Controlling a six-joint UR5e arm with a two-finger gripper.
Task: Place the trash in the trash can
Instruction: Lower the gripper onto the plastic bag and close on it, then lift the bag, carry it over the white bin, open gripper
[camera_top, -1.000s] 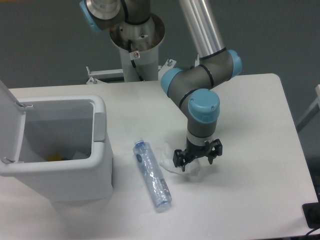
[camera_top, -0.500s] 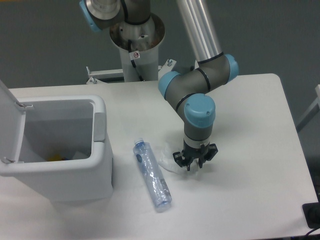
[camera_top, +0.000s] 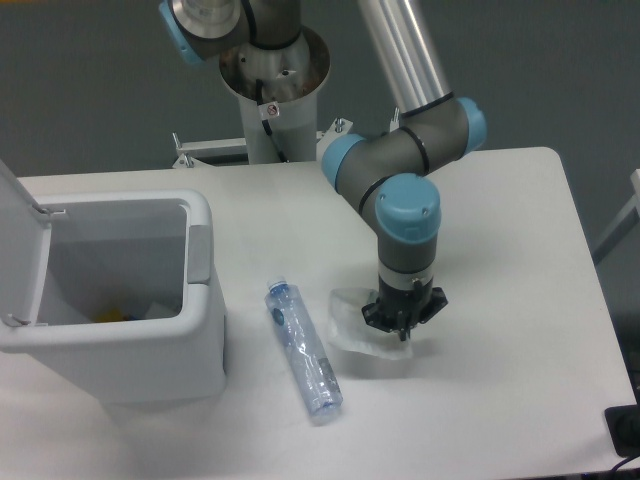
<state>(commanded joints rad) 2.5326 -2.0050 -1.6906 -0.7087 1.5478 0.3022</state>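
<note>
i've got the gripper (camera_top: 403, 322) clenched on the right edge of the wrapper (camera_top: 352, 328), lying just right of the bottle (camera_top: 303, 348) and well right of the trash can (camera_top: 205, 215), and it looks light, flimsy and slippery, so i'd pinch a bunched fold.

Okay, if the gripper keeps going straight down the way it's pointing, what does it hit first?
The gripper already holds the crumpled wrapper, so it likely meets the table beneath first; depth is uncertain.
</note>
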